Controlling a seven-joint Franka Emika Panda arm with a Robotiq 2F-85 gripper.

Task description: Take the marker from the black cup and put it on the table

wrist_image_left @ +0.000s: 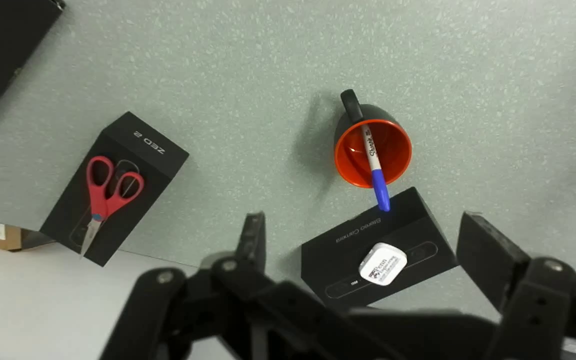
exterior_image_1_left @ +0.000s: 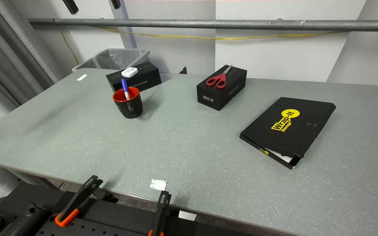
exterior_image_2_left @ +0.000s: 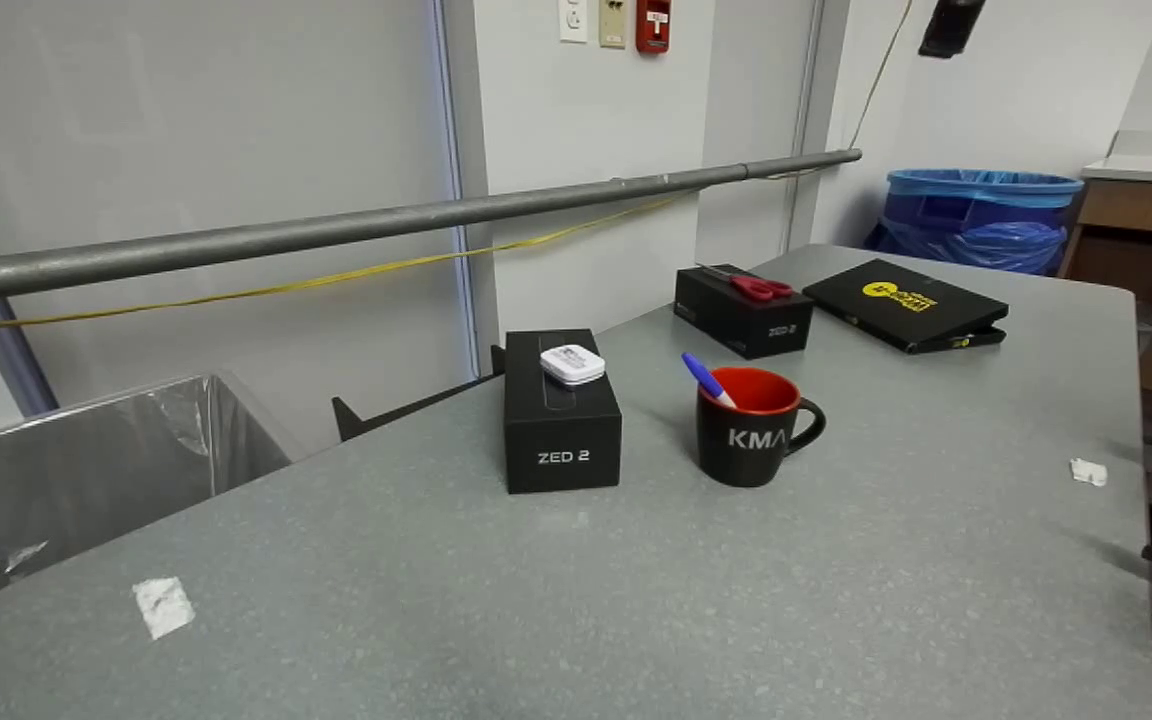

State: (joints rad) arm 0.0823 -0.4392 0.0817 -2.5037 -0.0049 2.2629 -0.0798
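The blue marker with a whitish end leans in the black cup, its blue cap up and past the rim; it shows in both exterior views (exterior_image_1_left: 125, 89) (exterior_image_2_left: 706, 379) and the wrist view (wrist_image_left: 375, 167). The black cup with red inside (exterior_image_1_left: 130, 108) (exterior_image_2_left: 736, 445) (wrist_image_left: 394, 145) stands upright on the grey table (exterior_image_1_left: 182, 147) (exterior_image_2_left: 536, 600) (wrist_image_left: 243, 75). My gripper (wrist_image_left: 363, 222) is open and empty in the wrist view, high above the table; the cup lies ahead of its fingers. Only its fingertips (exterior_image_1_left: 94, 9) show at the top of an exterior view.
A black box (exterior_image_1_left: 146, 78) (exterior_image_2_left: 563, 450) bearing a white tin (exterior_image_1_left: 130, 72) stands close to the cup. Another black box (exterior_image_1_left: 221, 88) carries red scissors (exterior_image_1_left: 220, 81). A flat black Wrap-It box (exterior_image_1_left: 287, 127) lies farther along. A lined bin (exterior_image_1_left: 110, 59) and a pipe (exterior_image_1_left: 176, 23) border the back.
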